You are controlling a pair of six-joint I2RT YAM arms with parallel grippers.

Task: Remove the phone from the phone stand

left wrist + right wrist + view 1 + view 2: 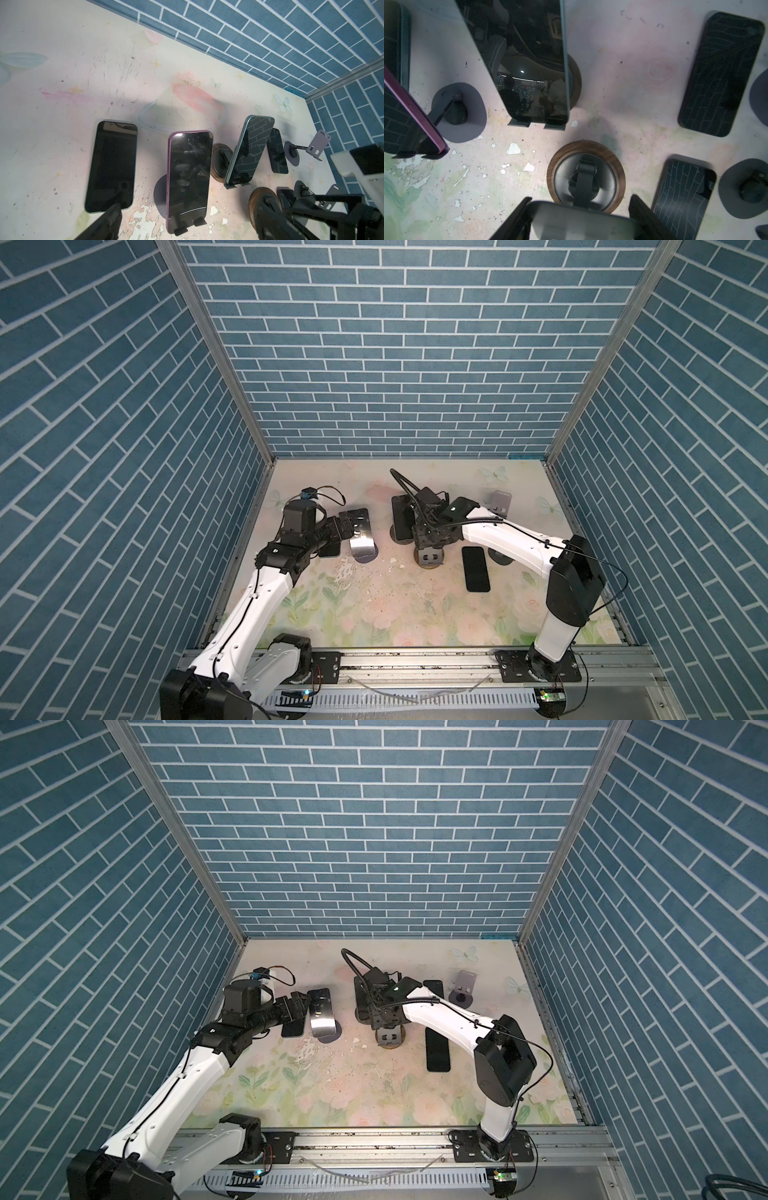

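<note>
Left gripper [348, 526] spread wide, next to purple phone [189, 180], which leans on its grey stand [161, 190]. Teal phone [249, 149] leans on wood-based stand [220, 162]. Right gripper [581, 204] part spread, fingers [517, 220] flanking grey plate [581, 224] of 2nd wood stand [585, 176]; pinch or not, cannot tell. 3 phones [476, 568] flat on tabletop [374, 605]

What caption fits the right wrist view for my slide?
Right pincer straddles a grey slab over a wood-based stand, near a propped phone and a phone lying flat.
</note>
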